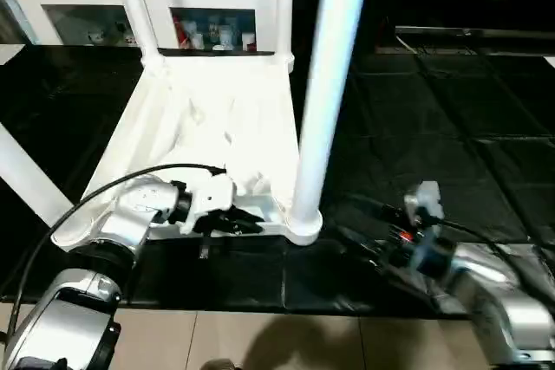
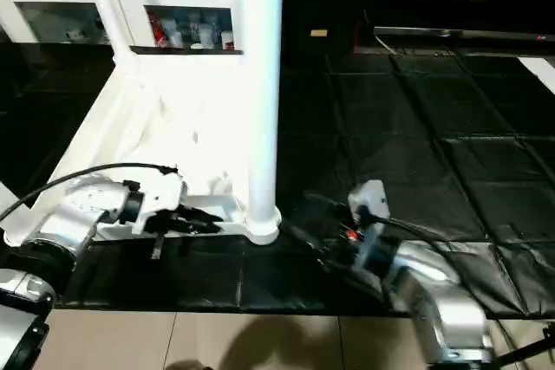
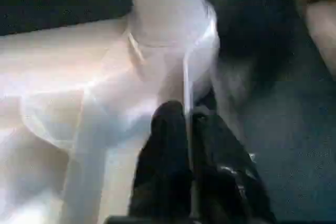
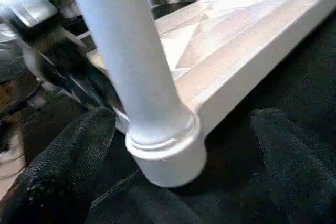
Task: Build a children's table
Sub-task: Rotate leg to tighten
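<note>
**Q:** Where is the table, and how far along is the build?

**A:** The white table top [image 1: 217,136] lies upside down on a black floor mat [image 1: 451,127], ribbed underside facing up. Nearest the robot, a leg [image 1: 325,84] stands upright in the near right corner socket [image 1: 303,224]. At the near left corner another leg [image 1: 30,181] rises and leans out to the left. At the far edge, two more legs stand in the far corners. So all four legs appear to be in place; what likely remains is checking they are fully seated and turning the table upright.

**Q:** What are the tools doing?

**A:** The left tool [image 1: 232,221] is nearly closed, pinching the thin near rim of the top just beside the corner socket. The right tool [image 4: 184,156] is spread wide and holds nothing, its fingers [image 4: 68,156] on either side of the socket's base, not touching. Beyond the top stands a white cabinet [image 1: 208,6].
</note>
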Tool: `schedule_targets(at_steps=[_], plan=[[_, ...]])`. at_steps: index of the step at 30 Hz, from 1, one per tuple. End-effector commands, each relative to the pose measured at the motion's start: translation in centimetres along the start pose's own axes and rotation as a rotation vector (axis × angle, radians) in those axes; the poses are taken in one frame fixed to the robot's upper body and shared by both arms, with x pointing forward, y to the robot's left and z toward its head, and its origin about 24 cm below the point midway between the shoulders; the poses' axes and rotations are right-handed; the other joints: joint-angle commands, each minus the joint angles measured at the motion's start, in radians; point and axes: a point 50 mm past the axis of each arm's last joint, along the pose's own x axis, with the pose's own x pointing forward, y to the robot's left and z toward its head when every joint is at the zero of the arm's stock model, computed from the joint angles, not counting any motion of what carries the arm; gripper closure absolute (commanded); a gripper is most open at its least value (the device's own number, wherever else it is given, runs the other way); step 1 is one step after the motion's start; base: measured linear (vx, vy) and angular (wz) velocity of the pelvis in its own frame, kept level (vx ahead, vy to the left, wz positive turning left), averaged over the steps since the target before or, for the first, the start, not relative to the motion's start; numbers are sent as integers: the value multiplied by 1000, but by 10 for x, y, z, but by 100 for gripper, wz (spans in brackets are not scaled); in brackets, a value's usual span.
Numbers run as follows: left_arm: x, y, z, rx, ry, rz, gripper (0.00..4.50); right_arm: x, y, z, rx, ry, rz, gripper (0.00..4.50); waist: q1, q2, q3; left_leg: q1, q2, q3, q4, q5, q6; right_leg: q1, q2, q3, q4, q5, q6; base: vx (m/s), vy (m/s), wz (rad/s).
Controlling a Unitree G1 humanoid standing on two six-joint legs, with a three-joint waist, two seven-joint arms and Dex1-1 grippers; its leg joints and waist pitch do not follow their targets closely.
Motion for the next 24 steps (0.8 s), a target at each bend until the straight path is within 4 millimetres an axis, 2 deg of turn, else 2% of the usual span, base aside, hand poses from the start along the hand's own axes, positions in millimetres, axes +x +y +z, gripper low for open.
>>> schedule_targets(at_steps=[1, 5, 6, 7, 8, 9, 10, 11, 12, 13, 14, 15, 16, 17, 18, 19, 21, 22, 23, 24], plan=[[-14, 14, 32, 43, -161, 120, 383, 1, 1, 11, -33, -41, -47, 0, -4, 3, -75, 7, 61, -16, -72, -155, 7, 63, -91, 75, -50, -207, -158, 0, 0, 0], [-23, 11, 42, -6, -257, 258, 360, 2, 4, 15, -72, -71, -107, 0, -17, 0, -64, 5, 52, -14, -76, -200, 5, 65, -85, 74, -60, -284, -136, 0, 0, 0], [-27, 9, 44, -47, -302, 380, 354, 1, 6, 17, -68, -100, -156, 0, -23, 0, -63, 7, 47, -14, -75, -211, 7, 65, -84, 73, -71, -359, -103, 0, 0, 0], [-27, 5, 44, -75, -336, 436, 339, 2, 7, 18, -72, -114, -181, 0, -25, 1, -65, 6, 52, -15, -75, -207, 3, 65, -85, 74, -67, -352, -102, 0, 0, 0], [-27, 1, 43, -116, -356, 477, 339, 2, 9, 17, -76, -121, -197, 0, -28, -1, -60, 7, 48, -13, -76, -217, 9, 60, -82, 71, -80, -391, -86, 0, 0, 0], [-27, -2, 42, -143, -368, 498, 319, 2, 10, 17, -80, -124, -205, 0, -28, -1, -62, 8, 46, -14, -75, -216, 9, 62, -83, 70, -81, -403, -80, 0, 0, 0], [-27, -8, 40, -167, -369, 553, 316, 2, 11, 15, -84, -121, -233, 0, -29, 9, -61, 8, 44, -15, -75, -215, 13, 59, -79, 70, -85, -413, -70, 0, 0, 0], [-27, -12, 39, -179, -367, 594, 316, 2, 11, 14, -85, -118, -253, 0, -35, 4, -61, 5, 47, -15, -77, -222, 11, 61, -75, 69, -86, -407, -63, 0, 0, 0], [-29, -17, 35, -224, -359, 695, 299, 2, 12, 13, -91, -120, -290, 0, -38, 2, -59, 6, 42, -15, -77, -233, 15, 60, -72, 67, -91, -426, -50, 0, 0, 0], [-29, -18, 34, -232, -358, 711, 299, 1, 11, 13, -94, -120, -300, 0, -41, 4, -60, 5, 47, -17, -78, -234, 9, 62, -74, 68, -85, -414, -53, 0, 0, 0], [-35, -27, 25, -291, -312, 873, 286, 0, 11, 12, -103, -127, -381, 0, -45, -2, -60, 7, 47, -16, -77, -235, 12, 60, -71, 67, -89, -409, -49, 0, 0, 0], [-39, -32, 20, -305, -285, 940, 277, -1, 12, 11, -94, -129, -409, 0, -49, -2, -61, 2, 48, -19, -79, -226, 11, 64, -71, 67, -83, -386, -54, 0, 0, 0], [-45, -41, 14, -323, -260, 1011, 277, -2, 14, 10, -85, -126, -440, 0, -54, -20, -56, 0, 43, -16, -78, -230, 24, 62, -68, 63, -92, -426, -32, 0, 0, 0], [-49, -50, 9, -341, -251, 1054, 260, -3, 16, 7, -78, -122, -456, 0, -55, -13, -56, -1, 40, -15, -78, -216, 27, 61, -70, 65, -96, -444, -19, 0, 0, 0], [-51, -58, 6, -348, -239, 1068, 249, -4, 18, 4, -77, -110, -467, 0, -59, -18, -55, -1, 38, -15, -78, -223, 32, 58, -67, 64, -103, -468, 1, 0, 0, 0], [-53, -66, 3, -339, -220, 1081, 241, -5, 19, 1, -79, -94, -475, 0, -61, -15, -54, -1, 37, -17, -79, -231, 31, 57, -66, 63, -104, -479, 7, 0, 0, 0], [-54, -80, -1, -313, -188, 1114, 241, -6, 21, -5, -96, -59, -477, 0, -68, -16, -51, 2, 39, -20, -83, -264, 30, 53, -62, 62, -113, -491, 27, 0, 0, 0], [-54, -85, -1, -314, -176, 1129, 241, -7, 22, -6, -106, -49, -480, 0, -68, -12, -50, 3, 38, -20, -83, -277, 28, 53, -63, 62, -115, -497, 30, 0, 0, 0], [-54, -90, -3, -333, -162, 1143, 241, -8, 22, -9, -112, -39, -491, 0, -69, -14, -49, 7, 40, -21, -84, -298, 26, 50, -63, 63, -116, -490, 27, 0, 0, 0], [-53, -97, -7, -360, -139, 1161, 241, -9, 22, -12, -106, -26, -507, 0, -71, -11, -43, 7, 41, -23, -87, -332, 25, 48, -61, 61, -118, -507, 25, 0, 0, 0]])
